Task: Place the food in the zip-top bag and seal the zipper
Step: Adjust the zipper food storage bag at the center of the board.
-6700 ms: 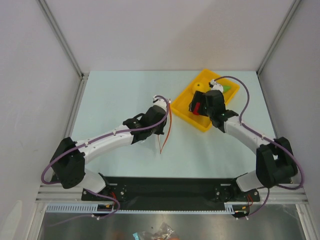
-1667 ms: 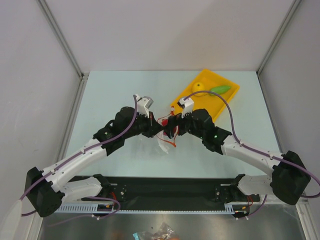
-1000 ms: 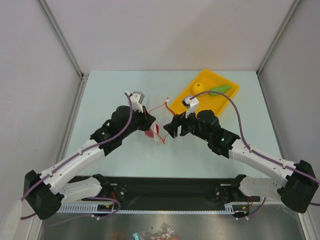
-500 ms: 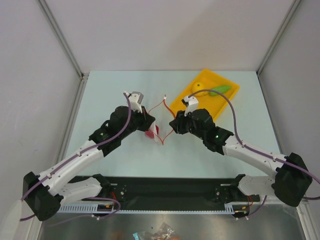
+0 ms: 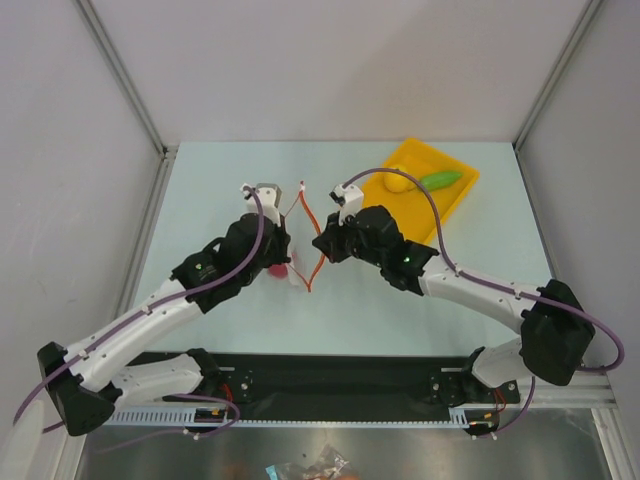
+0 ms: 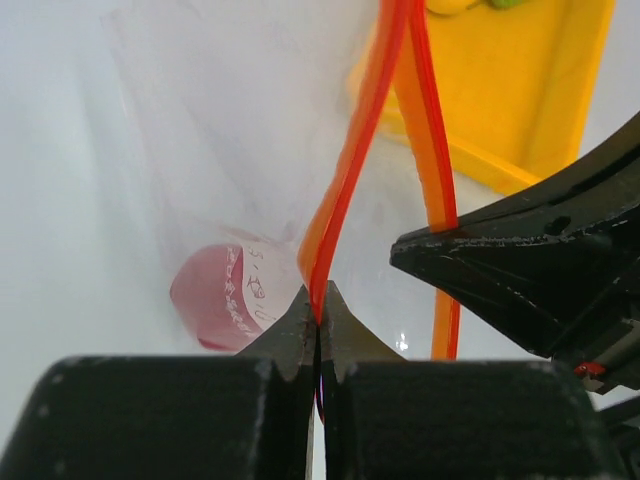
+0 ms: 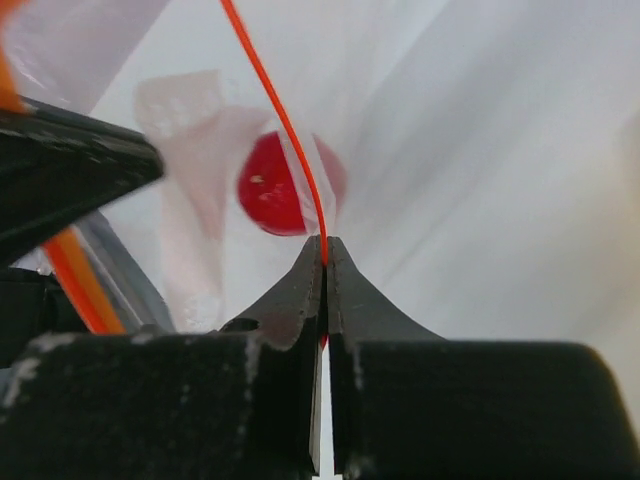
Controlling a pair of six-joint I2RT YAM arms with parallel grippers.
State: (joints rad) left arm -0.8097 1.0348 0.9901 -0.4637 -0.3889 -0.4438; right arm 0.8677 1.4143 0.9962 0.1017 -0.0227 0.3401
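Note:
The clear zip-top bag (image 6: 230, 130) hangs between my two grippers with its mouth pulled apart. My left gripper (image 6: 318, 320) is shut on one side of the red-orange zipper (image 5: 305, 240). On the other side of that strip my right gripper (image 7: 325, 262) is shut. The round red fruit (image 5: 275, 270) lies inside the bag, and it also shows as the red fruit (image 7: 275, 195) just beyond my right fingertips. The yellow lemon (image 5: 397, 181) and the green vegetable (image 5: 440, 179) lie in the yellow tray.
The yellow tray (image 5: 450, 200) sits at the back right, just behind my right arm. Metal frame posts and white walls bound the table on the left, right and far sides.
My right gripper has closed on its side of the zipper. Both grippers have carried the bag a little to the left, and its mouth has narrowed.

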